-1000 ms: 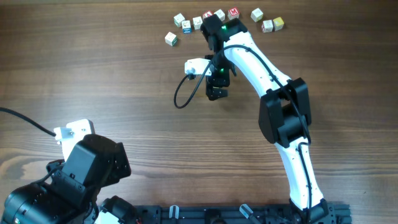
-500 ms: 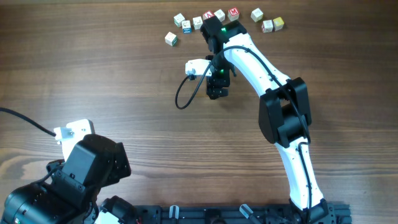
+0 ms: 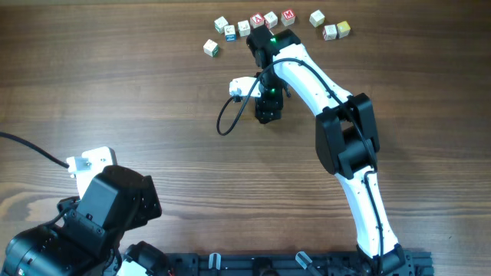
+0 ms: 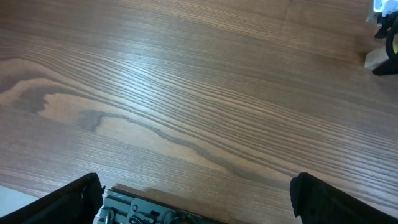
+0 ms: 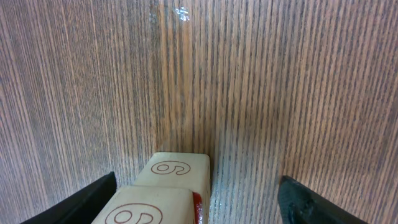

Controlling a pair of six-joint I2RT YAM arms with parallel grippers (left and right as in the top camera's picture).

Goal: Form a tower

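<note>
The right gripper point(image 5: 198, 182) points down at the tabletop point(image 3: 115, 92) with its jaws apart. It is not pinching anything. Between its two dark fingers point(image 5: 93, 198) sits the tower point(image 5: 177, 169), and the wrist view shows two cream cube faces in a row, each with a round mark like a 9, and a bit of red on one edge. A wide strip of bare wood shows between the tower and the finger on the right of that view. On the other side I cannot tell if the finger touches. From above, the tower is hidden under the gripper. It stands a little in from the far edge of the tabletop, near the middle. I think the step in hand is work on the tower itself, with the fingers set on both sides of it. If the gripper takes hold, it must press evenly from both sides, or the cubes may slide or tip. If it goes for another cube, it should rise straight up first. The loose cubes point(image 3: 230, 31) lie in a row by the far edge, some just beside each other, so picking one out will be fiddly. A black cable point(image 3: 222, 121) loops in the air just beside the gripper. The left gripper point(image 4: 196, 183) rests wide open and empty at the near left corner, well apart.
</note>
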